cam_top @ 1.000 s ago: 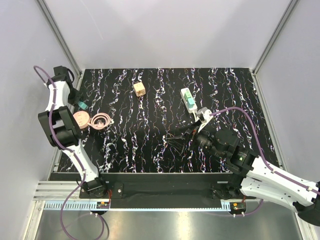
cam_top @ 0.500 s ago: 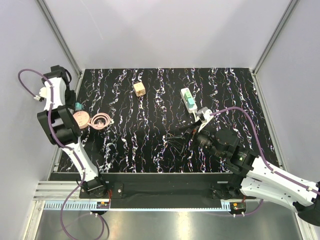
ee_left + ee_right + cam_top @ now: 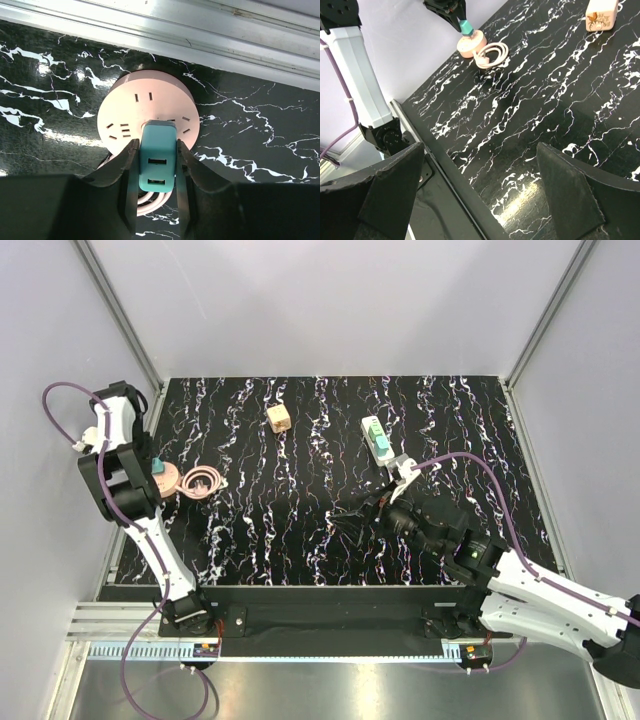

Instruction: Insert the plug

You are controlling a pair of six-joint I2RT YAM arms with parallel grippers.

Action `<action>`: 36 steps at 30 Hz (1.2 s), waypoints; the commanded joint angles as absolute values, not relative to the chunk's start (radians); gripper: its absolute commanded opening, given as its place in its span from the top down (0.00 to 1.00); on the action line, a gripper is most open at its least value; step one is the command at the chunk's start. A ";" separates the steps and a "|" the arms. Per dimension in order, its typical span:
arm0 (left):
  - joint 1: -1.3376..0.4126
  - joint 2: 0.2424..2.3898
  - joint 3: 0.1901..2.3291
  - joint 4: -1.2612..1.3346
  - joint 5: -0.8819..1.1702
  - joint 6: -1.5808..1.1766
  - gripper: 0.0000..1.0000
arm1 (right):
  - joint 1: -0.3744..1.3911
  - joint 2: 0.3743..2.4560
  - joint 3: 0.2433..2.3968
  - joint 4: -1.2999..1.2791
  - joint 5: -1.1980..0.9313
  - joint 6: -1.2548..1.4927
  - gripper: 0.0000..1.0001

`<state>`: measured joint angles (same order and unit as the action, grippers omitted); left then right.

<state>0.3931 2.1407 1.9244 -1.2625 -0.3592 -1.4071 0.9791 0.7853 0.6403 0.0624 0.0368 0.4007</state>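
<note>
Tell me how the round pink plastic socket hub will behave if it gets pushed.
The round pink plastic socket hub looks low, wide and flat-based, so it probably won't tip. On the glossy black marble-patterned table it may well slide rather than resist. The coiled pink cord beside it looks floppy, so it likely anchors it little.

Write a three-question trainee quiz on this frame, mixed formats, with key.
1. True or false: the right claw is shut.
2. What does the left claw grip? A nothing; B the teal block; C a beige cube.
3. Fill in: the round socket under the teal block is ___ in colour.
Key: 1 false; 2 B; 3 pink.
</note>
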 commanded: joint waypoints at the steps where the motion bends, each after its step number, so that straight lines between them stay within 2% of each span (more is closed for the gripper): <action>1: 0.396 2.151 1.968 -1.272 -0.431 -1.430 1.00 | 0.979 0.795 0.664 0.084 0.054 0.402 0.00; 20: 0.387 2.209 1.954 -1.216 -0.347 -1.454 1.00 | 0.979 0.804 0.664 0.087 0.052 0.405 0.00; 36: 0.365 2.224 1.930 -1.216 -0.363 -1.477 1.00 | 0.979 0.793 0.661 0.083 0.058 0.405 0.00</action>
